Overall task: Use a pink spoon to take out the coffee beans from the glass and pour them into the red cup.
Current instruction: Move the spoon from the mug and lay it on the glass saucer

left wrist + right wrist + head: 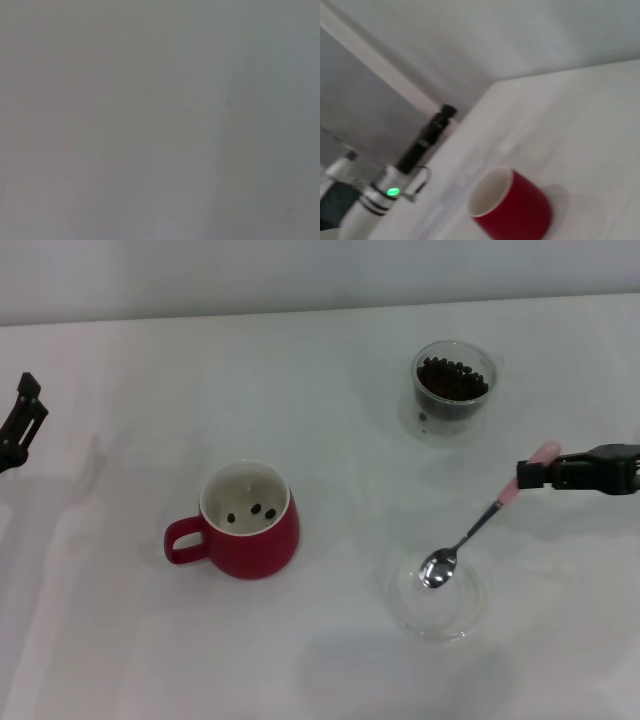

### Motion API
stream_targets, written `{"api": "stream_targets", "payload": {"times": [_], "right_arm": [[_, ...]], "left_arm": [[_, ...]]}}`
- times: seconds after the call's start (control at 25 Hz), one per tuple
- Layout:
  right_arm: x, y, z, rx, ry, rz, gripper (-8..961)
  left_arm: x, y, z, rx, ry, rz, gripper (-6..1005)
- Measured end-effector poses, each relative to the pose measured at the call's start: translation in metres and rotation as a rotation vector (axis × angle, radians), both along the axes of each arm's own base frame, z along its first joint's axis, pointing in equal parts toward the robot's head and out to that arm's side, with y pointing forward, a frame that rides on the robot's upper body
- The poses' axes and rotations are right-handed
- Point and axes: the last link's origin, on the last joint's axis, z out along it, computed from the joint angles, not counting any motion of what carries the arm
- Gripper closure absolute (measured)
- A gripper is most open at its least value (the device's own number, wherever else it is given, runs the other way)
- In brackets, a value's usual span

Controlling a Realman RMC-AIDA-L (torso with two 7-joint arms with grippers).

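One red cup (248, 522) holding three beans (256, 511). One glass (451, 390) with a heap of beans (452, 378), too many to count. One pink spoon (470, 533). One clear saucer (437, 597). Two end effectors: left (22, 420), right (580, 471).

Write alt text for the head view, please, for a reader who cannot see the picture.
The right gripper holds the pink spoon by its handle, its empty bowl over a clear saucer on the white table. Behind it stands the glass of coffee beans; the red cup to the left holds three beans. The left gripper is parked at the left edge.
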Motion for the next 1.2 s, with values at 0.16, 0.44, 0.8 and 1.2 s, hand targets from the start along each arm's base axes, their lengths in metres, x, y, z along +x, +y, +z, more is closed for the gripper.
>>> {"api": "stream_targets", "payload": {"times": [0.16, 0.44, 0.8, 1.2], "right_arm": [[0.003, 0.007, -0.009, 0.027, -0.037, -0.022, 776], [0.006, 0.010, -0.021, -0.007, -0.112, -0.024, 775], [0.002, 0.013, -0.036, -0.074, -0.176, 0.012, 773], [-0.004, 0.029, -0.047, -0.060, -0.236, 0.013, 756]], "left_arm": [[0.000, 0.000, 0.000, 0.000, 0.000, 0.000, 108], [-0.002, 0.000, 0.001, 0.007, -0.002, 0.010, 107], [-0.001, 0.001, 0.001, 0.009, -0.001, 0.009, 107], [-0.002, 0.001, 0.002, 0.012, -0.001, 0.014, 107]]}}
